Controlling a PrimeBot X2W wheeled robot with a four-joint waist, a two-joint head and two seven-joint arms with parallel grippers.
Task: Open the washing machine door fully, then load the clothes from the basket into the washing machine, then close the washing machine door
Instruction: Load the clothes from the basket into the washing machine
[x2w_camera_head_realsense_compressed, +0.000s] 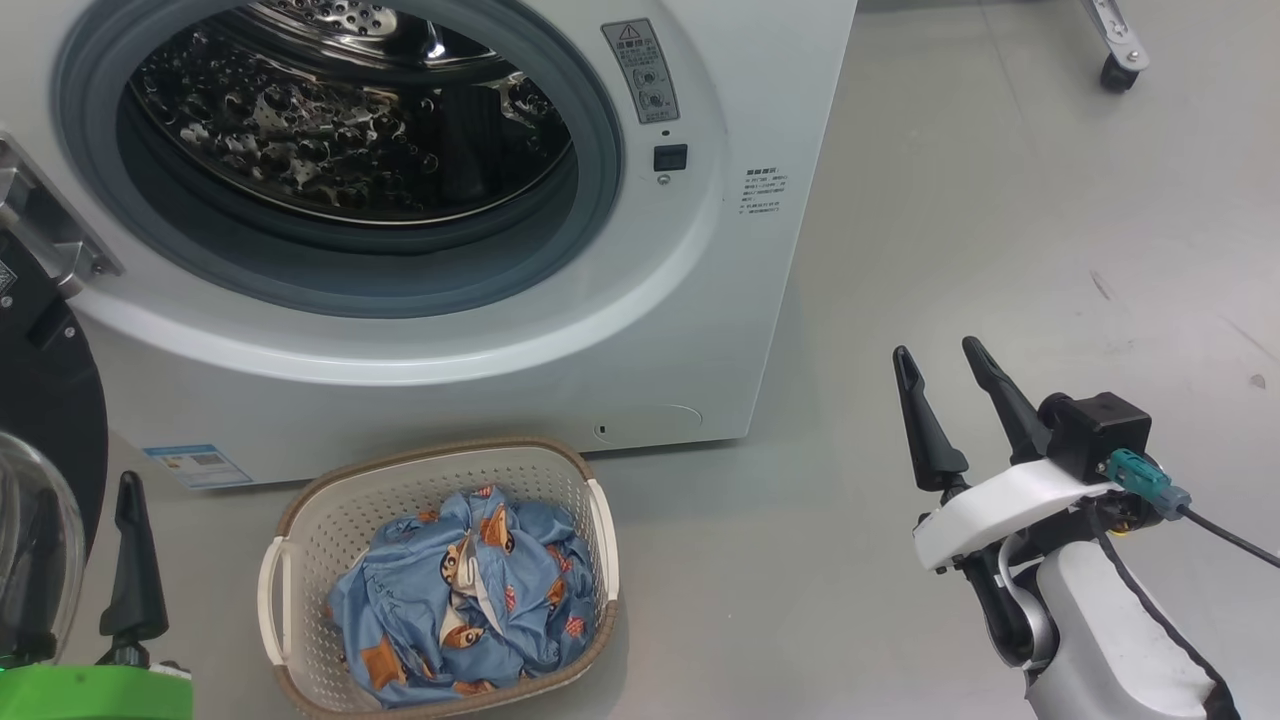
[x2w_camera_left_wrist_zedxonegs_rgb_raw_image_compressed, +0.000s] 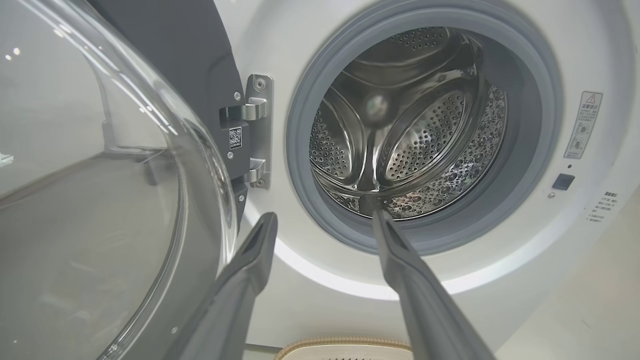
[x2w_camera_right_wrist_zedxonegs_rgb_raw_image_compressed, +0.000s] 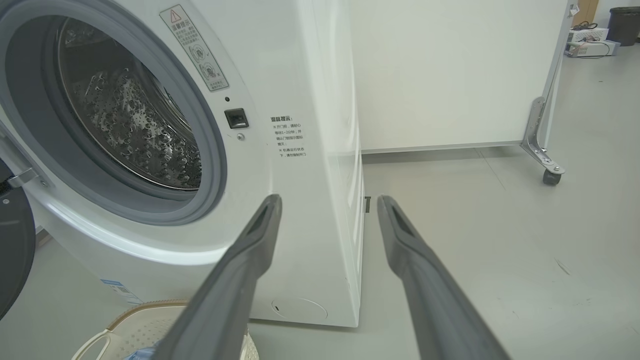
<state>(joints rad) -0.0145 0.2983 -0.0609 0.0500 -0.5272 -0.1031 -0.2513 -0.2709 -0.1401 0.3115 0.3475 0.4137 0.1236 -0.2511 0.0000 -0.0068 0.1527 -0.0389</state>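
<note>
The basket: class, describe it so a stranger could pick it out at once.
Start at the big white washing machine with its open drum. On the grey floor right before it sits the basket, cream and perforated with a brown rim, the one thing holding crumpled blue printed clothes.

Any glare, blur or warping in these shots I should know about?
Head view: lights glint off the steel drum; left wrist view: streaky reflections across the washing machine door, drum's back blurred; right wrist view: right claw looks soft up close.
</note>
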